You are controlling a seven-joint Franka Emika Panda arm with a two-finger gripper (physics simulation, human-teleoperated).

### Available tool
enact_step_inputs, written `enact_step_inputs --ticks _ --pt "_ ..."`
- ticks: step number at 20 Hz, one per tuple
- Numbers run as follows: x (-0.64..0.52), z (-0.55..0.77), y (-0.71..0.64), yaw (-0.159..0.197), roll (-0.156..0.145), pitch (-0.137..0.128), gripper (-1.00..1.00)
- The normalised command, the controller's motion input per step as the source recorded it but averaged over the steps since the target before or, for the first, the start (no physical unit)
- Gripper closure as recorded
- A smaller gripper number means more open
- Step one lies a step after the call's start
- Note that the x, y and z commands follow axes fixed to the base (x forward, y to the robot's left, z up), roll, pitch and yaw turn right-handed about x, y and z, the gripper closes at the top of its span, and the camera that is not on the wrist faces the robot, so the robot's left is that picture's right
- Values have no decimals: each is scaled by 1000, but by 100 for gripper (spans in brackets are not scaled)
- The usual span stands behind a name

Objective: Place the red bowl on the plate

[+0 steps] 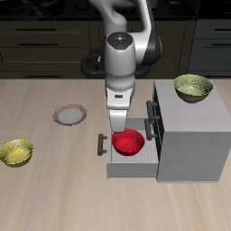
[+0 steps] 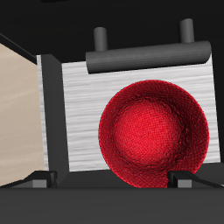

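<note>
Two yellow-green bowls [image 1: 16, 152] stand clear of the work in the exterior view, one on the table and one atop the grey cabinet [image 1: 194, 135]; the red bowl [image 1: 129, 143] sits in the cabinet's pulled-out drawer [image 1: 131, 166], the gripper [image 1: 118, 133] hanging directly above its rim, and the plate [image 1: 69, 115] lies well apart on the open table. From the wrist view, the red bowl [image 2: 156, 131] fills the drawer floor near the handle [image 2: 147, 54], fingertips [image 2: 188, 179] spread wide and empty. Descend straight so one finger drops inside the rim, one outside, then pinch the wall firmly before lifting clear of the drawer sides.
</note>
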Motion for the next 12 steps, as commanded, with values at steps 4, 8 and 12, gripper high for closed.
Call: enact_step_inputs --ticks 4,8,12 --pt "2 -278 -41 23 5 41 -100" --pt "2 -287 26 4 8 23 -100" --pt "-29 -281 24 12 8 33 -100"
